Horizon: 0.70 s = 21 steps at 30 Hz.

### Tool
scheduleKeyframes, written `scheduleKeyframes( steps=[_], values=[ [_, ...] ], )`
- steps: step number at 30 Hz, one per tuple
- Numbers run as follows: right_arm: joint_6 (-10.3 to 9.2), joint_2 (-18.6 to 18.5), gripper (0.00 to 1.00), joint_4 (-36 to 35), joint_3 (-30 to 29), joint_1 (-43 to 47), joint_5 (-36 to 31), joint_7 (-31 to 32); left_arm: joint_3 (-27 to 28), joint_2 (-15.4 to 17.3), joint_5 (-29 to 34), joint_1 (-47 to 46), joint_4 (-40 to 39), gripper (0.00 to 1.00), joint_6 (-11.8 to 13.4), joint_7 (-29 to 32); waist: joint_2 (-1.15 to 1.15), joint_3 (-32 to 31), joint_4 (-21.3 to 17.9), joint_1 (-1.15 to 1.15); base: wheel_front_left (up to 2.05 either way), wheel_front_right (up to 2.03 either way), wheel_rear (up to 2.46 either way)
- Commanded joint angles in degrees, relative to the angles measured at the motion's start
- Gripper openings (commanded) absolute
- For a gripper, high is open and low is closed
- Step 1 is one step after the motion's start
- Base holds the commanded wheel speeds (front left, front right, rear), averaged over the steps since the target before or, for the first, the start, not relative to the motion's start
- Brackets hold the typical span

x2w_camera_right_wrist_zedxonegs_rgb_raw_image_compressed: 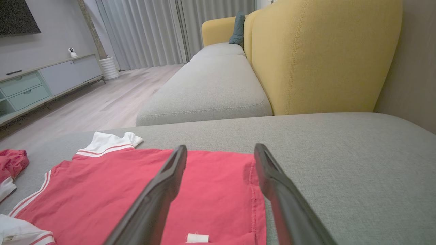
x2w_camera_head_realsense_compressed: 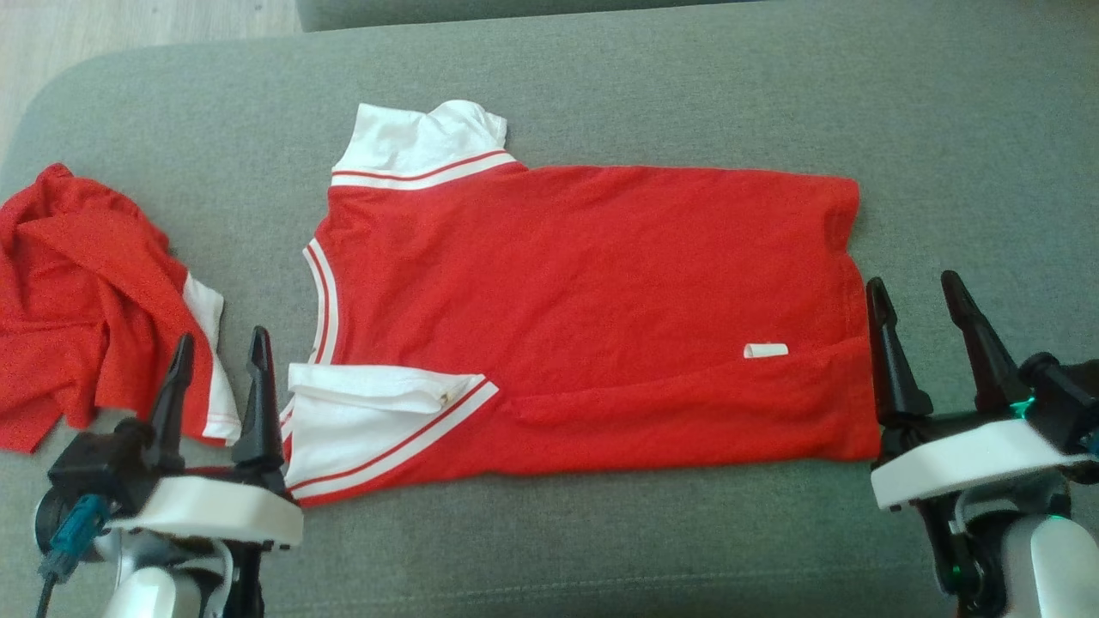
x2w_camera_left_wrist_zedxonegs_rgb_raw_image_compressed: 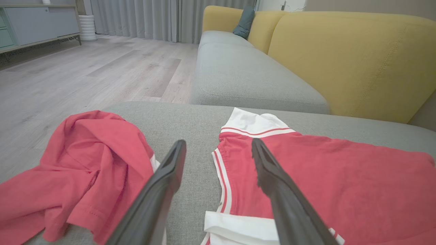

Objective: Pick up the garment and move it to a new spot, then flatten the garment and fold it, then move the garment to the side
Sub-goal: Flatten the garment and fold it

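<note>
The short-sleeved red cotton shirt with white, red-striped sleeves point(x2w_camera_head_realsense_compressed: 584, 275) lies spread on the broad grey upholstered sofa cushion point(x2w_camera_head_realsense_compressed: 601, 77). Its neck points toward my left and its hem point(x2w_camera_head_realsense_compressed: 850, 257) toward my right. The near long edge looks turned in over the body: the near white sleeve point(x2w_camera_head_realsense_compressed: 369, 421) lies folded inward, and a small white label point(x2w_camera_head_realsense_compressed: 764, 350) shows just above the crease. I judge the flattening done and the folding under way.

My left end effector point(x2w_camera_head_realsense_compressed: 221, 336) hovers just beside the near sleeve with its fingers apart and nothing between them. My right end effector point(x2w_camera_head_realsense_compressed: 913, 281) hovers just off the near hem corner, also spread and empty.

To fold well, I should pinch both ends of the near folded edge at once. The left should take the sleeve's outer fold and the right the doubled hem corner, each catching every layer so the turned-in strip does not fall open. Then I should lift both ends level, keep the cloth lightly taut between them, carry it over toward the far white sleeve point(x2w_camera_head_realsense_compressed: 412, 142), and lay it down edge to edge.

A second crumpled red garment point(x2w_camera_head_realsense_compressed: 86, 283) lies near my left fingers. I must close on the sleeve alone and not snag that heap.
</note>
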Motion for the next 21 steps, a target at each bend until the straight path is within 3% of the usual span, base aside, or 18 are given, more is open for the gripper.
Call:
scheduleKeyframes(
  steps=[1,12,21],
  values=[
    [-0.05,-0.5,1.00,-2.4,1.4,-1.9,-0.4,-0.4,1.7,0.9,0.4,-2.5,-2.3,1.00,0.5,0.2,0.00,0.0,0.1,0.00,0.00,0.00,0.00],
    [-0.05,-0.5,1.00,-3.3,0.7,-2.5,-0.3,-0.3,0.9,1.1,0.1,-4.1,-1.7,1.00,0.6,1.2,0.00,1.7,0.6,0.00,0.00,0.00,0.00],
    [-0.05,-0.5,1.00,-4.3,1.5,-5.3,-0.6,0.0,-1.9,0.3,-2.4,-21.0,6.9,1.00,-4.9,3.2,0.00,8.8,0.2,0.00,0.00,0.00,0.00]
  ],
)
